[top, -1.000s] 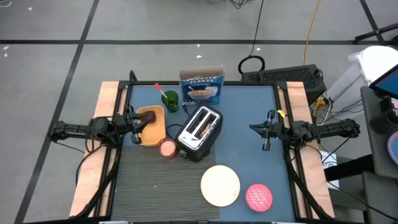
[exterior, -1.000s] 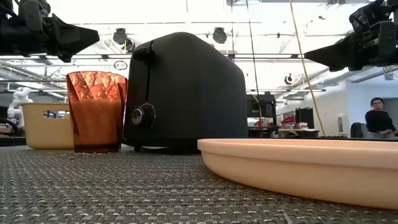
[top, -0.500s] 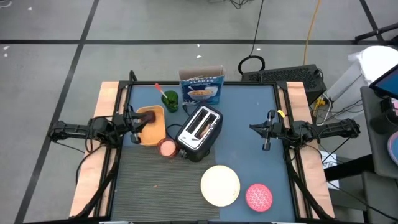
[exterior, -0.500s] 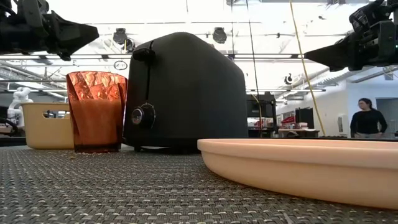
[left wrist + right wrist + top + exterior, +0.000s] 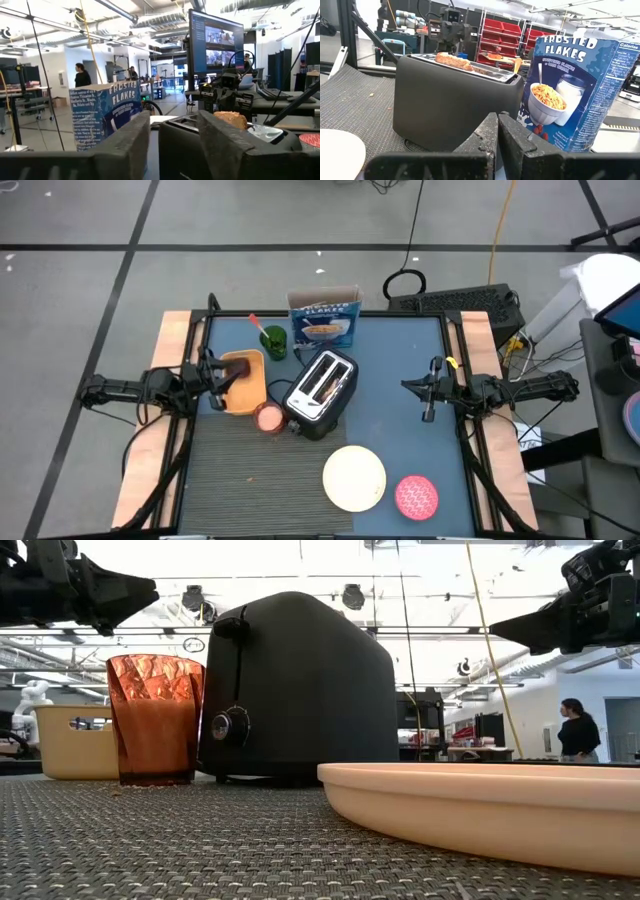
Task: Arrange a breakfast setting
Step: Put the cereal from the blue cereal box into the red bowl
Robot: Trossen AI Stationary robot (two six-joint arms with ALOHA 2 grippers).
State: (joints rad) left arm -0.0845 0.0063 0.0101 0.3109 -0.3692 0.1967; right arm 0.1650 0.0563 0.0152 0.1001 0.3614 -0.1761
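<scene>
Now: the left gripper (image 5: pixel 222 374) sits left of centre in the high view, at the edge of the orange container (image 5: pixel 250 392). Over the last second its arm has not shifted in the high view. What has changed is the jaw: in the low view the tip at upper left looks a shade more parted than a moment ago. In its wrist view the fingers (image 5: pixel 127 145) stand moderately apart with nothing between them.

My reading: a release, or an opening for a fresh grasp. A brown piece (image 5: pixel 236 367) lies in the container just beside the tips. I can't tell what it is, or whether it was let go.

The right gripper (image 5: pixel 410 386) waits at mid right, unmoved, fingers pressed together on nothing.

Task things, all where they were:
- plate (image 5: pixel 354 477), lower centre, bare
- pink bowl (image 5: pixel 417 495), just right of the plate, contents not readable
- spoon (image 5: pixel 258 325), standing in the green cup (image 5: pixel 275 340), upper centre-left
- toast (image 5: pixel 452 61), sticking up from a slot of the toaster (image 5: pixel 322 390) mid-frame

Also present: the cereal box (image 5: pixel 325 318) behind the toaster and a red glass (image 5: pixel 269 417) at its left

Judgement: setting barely begun. Toast is not on the plate and the spoon is well apart from the bowl. With the jaw parted, the left arm looks free for the next pick
</scene>
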